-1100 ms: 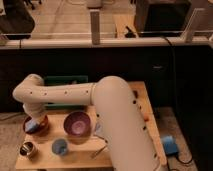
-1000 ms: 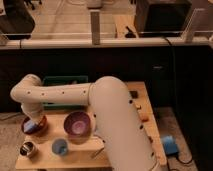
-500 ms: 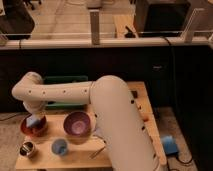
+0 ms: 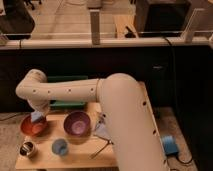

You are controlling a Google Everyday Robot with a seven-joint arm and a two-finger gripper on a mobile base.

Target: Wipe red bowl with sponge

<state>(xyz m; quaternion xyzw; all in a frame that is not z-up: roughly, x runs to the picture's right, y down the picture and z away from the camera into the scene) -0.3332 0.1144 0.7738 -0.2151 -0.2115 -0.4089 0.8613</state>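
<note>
Hovering at the left end of the desk (image 4: pixel 82 154), the claw (image 4: pixel 38 112) hung over the red bowl (image 4: pixel 28 128), with the sponge (image 4: pixel 37 118) at its tip above the bowl's inside. The claw was clenched. Purple bowl (image 4: pixel 77 124) sat just right.

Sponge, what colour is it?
Light blue, per the camera view; the sponge is at the red bowl, under the hand.

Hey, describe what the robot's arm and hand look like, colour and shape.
The arm is cream-white: thick rounded tubes, a bulbous joint, rows of small dark dots. No loose cables show on it. The hand, over the red bowl, looks equally pale; I can't make out more of it.
</note>
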